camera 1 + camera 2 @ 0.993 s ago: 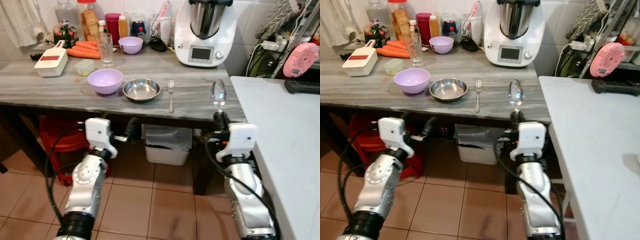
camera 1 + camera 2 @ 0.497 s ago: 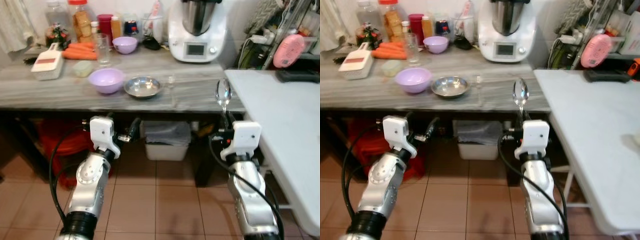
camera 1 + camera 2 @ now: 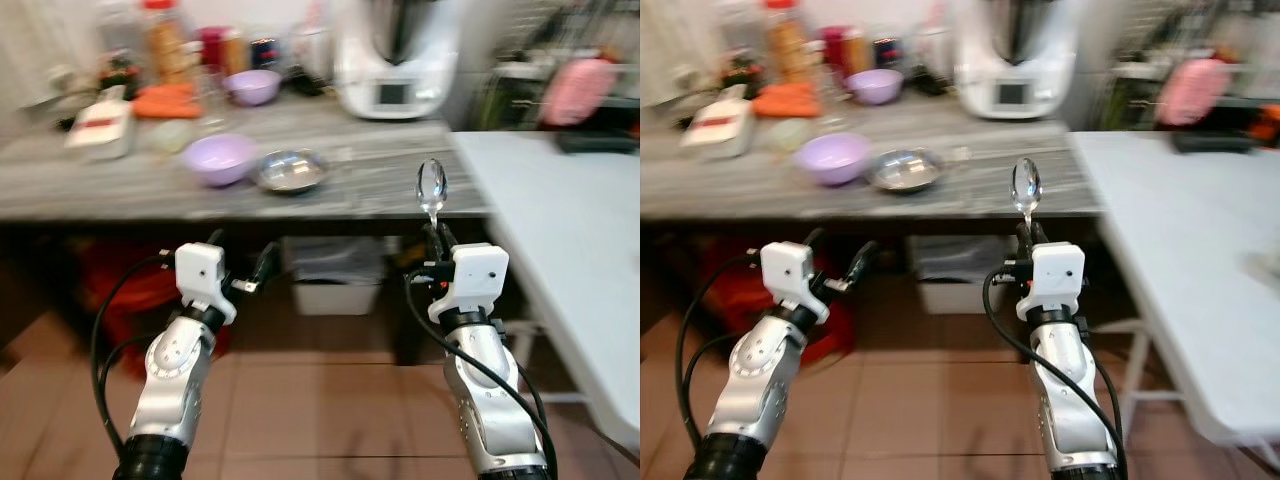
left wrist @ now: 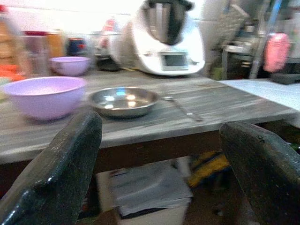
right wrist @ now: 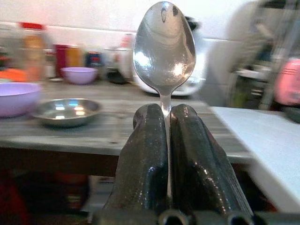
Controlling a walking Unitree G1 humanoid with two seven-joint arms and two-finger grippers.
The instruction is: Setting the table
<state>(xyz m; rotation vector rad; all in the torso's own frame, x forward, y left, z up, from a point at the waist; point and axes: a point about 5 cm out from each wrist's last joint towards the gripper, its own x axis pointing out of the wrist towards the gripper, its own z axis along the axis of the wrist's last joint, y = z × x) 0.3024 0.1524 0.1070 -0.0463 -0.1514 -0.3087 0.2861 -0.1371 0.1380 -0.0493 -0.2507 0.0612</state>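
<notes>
Tiled floor lies below the grey counter. The right claw pinches the spoon upright by its thin handle, just off the counter's front right corner; it could twist or slip. The left claw hangs spread and empty under the front edge, away from the white table, with open floor behind.

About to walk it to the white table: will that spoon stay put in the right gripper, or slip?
The spoon looks like polished metal, so probably stiff but slippery. The right gripper pinches just its thin handle, bowl upright above the fingers, so it may pivot or slide if jolted.
</notes>
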